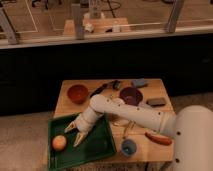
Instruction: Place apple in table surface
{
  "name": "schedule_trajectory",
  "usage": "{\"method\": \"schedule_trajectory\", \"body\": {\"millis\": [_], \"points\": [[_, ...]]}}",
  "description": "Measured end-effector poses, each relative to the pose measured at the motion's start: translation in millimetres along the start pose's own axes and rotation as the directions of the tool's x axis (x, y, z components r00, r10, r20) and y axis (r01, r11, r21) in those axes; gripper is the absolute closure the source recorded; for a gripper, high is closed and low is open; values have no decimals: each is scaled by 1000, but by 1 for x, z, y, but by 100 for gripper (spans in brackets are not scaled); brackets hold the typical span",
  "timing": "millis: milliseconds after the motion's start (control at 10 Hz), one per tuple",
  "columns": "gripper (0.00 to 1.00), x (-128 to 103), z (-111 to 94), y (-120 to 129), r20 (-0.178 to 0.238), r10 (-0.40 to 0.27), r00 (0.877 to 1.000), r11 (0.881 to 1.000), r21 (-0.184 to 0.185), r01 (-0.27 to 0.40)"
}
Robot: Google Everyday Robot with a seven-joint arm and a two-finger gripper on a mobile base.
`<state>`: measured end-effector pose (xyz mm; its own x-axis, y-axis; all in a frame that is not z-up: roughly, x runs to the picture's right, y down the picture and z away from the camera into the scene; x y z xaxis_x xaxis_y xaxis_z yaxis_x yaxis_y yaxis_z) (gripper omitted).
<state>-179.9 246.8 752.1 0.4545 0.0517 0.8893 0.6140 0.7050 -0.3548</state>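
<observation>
Pale tan fingers [80, 138] stand spread apart over the green tray [102, 149], holding nothing, as I steer the arm from my remote station. The gripper [74, 135] hangs low inside the tray, tips angled down and to the left of frame, with the apple [59, 143] just beside it and not yet between the fingers. One finger points toward the fruit; whether it brushes the skin I cannot tell.

The apple sits about midway along the tray's left wall, orange-red with a yellowish flank, apparently resting free on the tray floor. I judge it firm and fairly light, smooth-skinned and inclined to roll, so a glancing push could send it against the tray wall. The sound hold looks to be across its widest girth, fingers on opposite sides, closing gently enough not to bruise it.

Beyond the tray, the white arm [135, 114] stretches back over the table [64, 100], a light wooden top already carrying an orange bowl [77, 93], a dark purple bowl [131, 95], a blue cup [129, 147] near the front edge and a reddish long item [159, 138] near the robot's body. Bare wood shows toward the left rear, which strikes me as a likely spot for setting the fruit down once lifted over the tray rim.
</observation>
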Motion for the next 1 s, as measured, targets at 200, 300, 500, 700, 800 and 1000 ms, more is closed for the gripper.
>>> {"method": "schedule_trajectory", "body": {"millis": [200,300,500,700,800,1000], "points": [[40,5,6,1,0,59,998,998,-18,-59],[40,7,9,1,3,71,997,997,-27,-71],[40,7,16,1,9,81,997,996,-40,-81],[40,4,25,-2,18,86,996,995,-58,-85],[40,2,30,-4,26,90,996,994,-65,-88],[40,2,36,-6,39,99,994,992,-76,-96]]}}
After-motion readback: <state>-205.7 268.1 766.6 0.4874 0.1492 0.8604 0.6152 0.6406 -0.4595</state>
